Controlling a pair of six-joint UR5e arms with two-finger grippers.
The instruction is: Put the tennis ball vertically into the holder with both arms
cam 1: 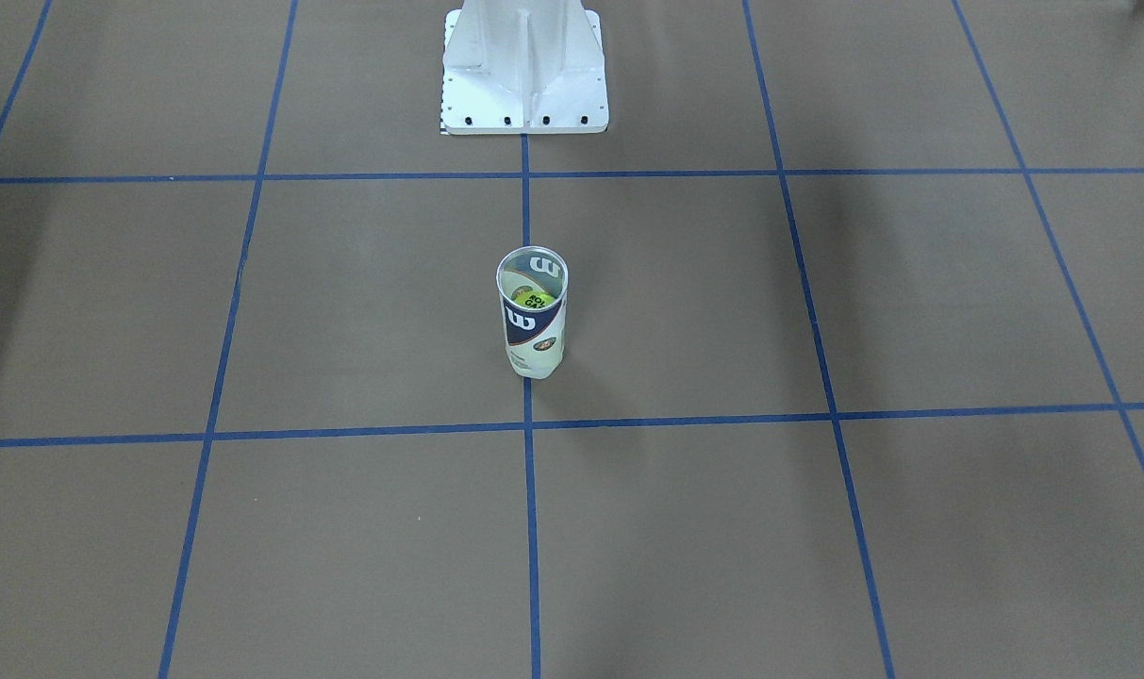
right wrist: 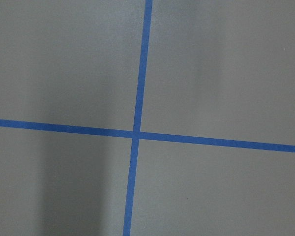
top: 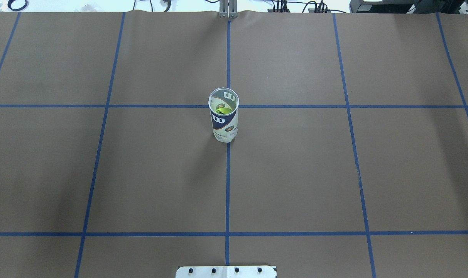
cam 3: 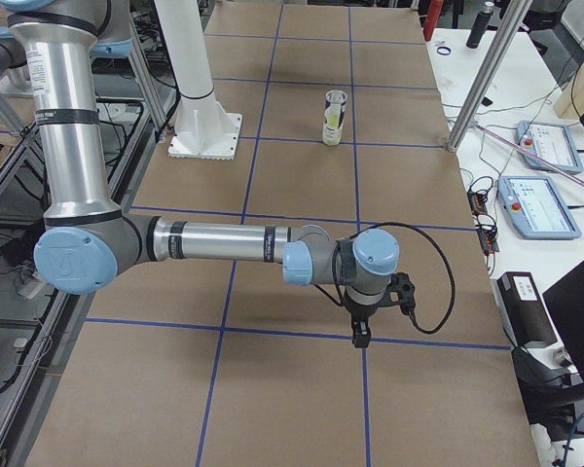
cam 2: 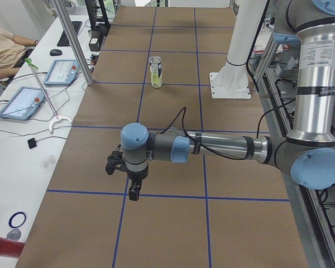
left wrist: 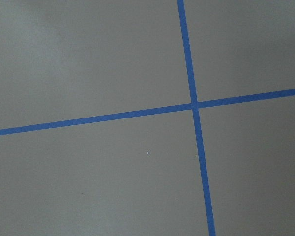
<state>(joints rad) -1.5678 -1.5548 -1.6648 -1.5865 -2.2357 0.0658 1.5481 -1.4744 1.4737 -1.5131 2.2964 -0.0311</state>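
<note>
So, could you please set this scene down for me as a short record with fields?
holder: upright near the middle of the table, open end up
tennis ball: inside the holder, below its rim
left gripper: pointing down over bare table, far from the holder; open or shut cannot be told
right gripper: likewise, towards the opposite end of the table
contact: neither gripper touches the holder
</note>
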